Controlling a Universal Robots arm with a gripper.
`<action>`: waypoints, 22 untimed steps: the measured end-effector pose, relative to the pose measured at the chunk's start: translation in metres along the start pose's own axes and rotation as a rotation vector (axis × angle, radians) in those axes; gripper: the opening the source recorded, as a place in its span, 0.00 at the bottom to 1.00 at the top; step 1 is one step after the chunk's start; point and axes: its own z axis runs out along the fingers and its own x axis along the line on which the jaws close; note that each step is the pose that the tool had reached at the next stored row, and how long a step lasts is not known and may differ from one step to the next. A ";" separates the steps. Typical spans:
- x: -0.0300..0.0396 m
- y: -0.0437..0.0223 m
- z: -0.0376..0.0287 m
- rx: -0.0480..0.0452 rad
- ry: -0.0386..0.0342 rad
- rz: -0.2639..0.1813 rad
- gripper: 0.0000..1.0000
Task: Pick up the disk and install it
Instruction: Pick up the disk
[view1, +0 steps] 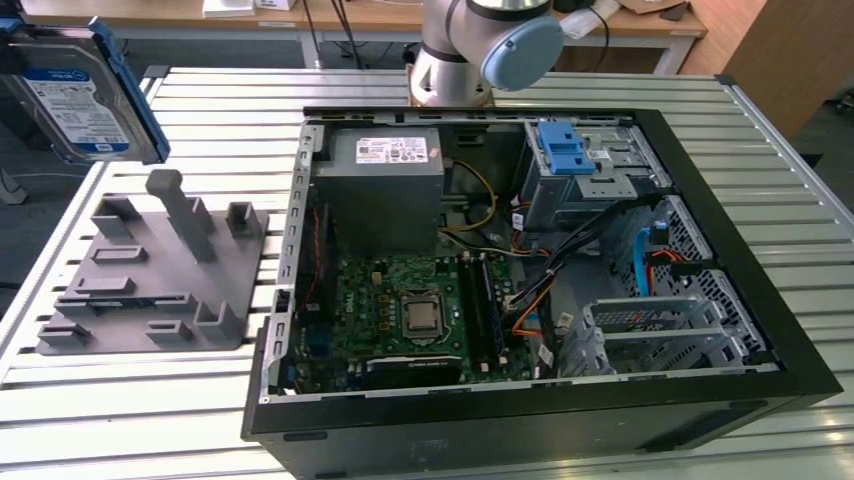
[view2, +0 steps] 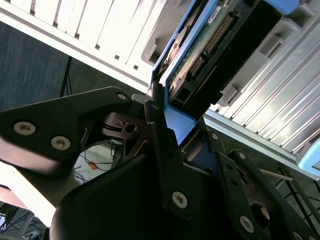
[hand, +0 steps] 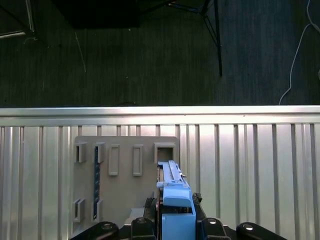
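I find the gripper (view2: 180, 121) closed on the disk (view1: 76, 96), its fingers (view2: 162, 150) clamping the end of the blue carrier. The disk hangs in the air on edge at the exterior view's left, well clear of the case (view1: 534, 425). Its white-and-blue label faces the exterior camera, but I cannot read the print.

Below the disk, a grey fixture (view1: 150, 278) with upright posts and slots lies on the slatted table (view1: 220, 100).

Beyond the fixture the case lies open, with the motherboard (view1: 414, 310) exposed. At the back sit the grey power supply (view1: 387, 200), its white label unreadable, and a blue latch (view1: 567, 150) atop the metal cage.

The arm (view1: 467, 50) rises behind the case.
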 end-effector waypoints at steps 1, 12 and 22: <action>0.0000 0.0001 -0.0010 0.0001 0.0001 0.000 0.36; -0.0001 0.0003 -0.0088 0.0000 0.0005 0.000 0.36; -0.0003 0.0007 -0.0213 0.0000 0.0007 0.000 0.36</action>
